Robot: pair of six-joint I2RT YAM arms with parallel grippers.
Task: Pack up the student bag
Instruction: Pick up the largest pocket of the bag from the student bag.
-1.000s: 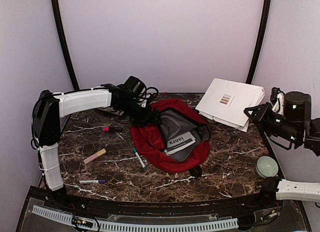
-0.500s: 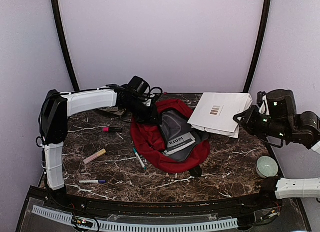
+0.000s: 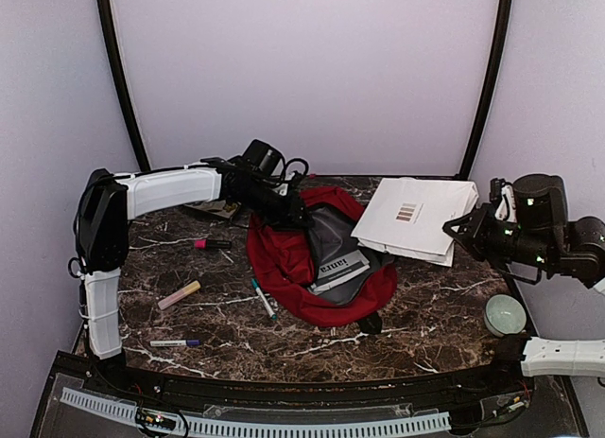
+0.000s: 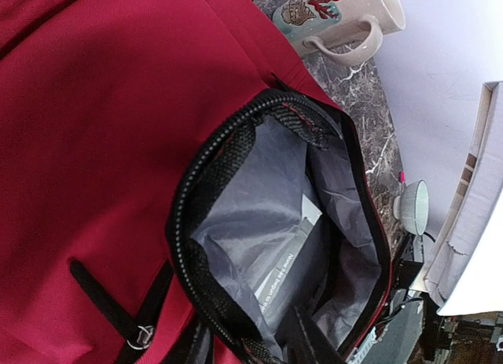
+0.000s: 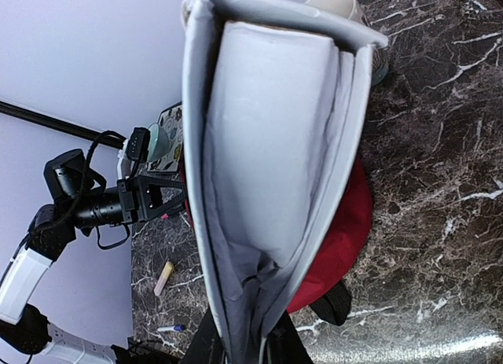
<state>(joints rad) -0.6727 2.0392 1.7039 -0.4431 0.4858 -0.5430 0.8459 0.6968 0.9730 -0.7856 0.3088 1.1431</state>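
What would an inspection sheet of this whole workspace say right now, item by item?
Surface: dark marbled table, with things scattered on it.
Job's things: red student bag lying open, grey lining showing, a booklet inside; white folder held beside the bag.
Clutter: pink marker, highlighter, teal pen, purple-capped pen, small bowl, mug.
Grippers: left gripper at the bag's opening, grip unclear; right gripper shut on the white folder.
Cables: black loops at the left arm's wrist.
Surroundings: pale walls, dark poles on both sides.
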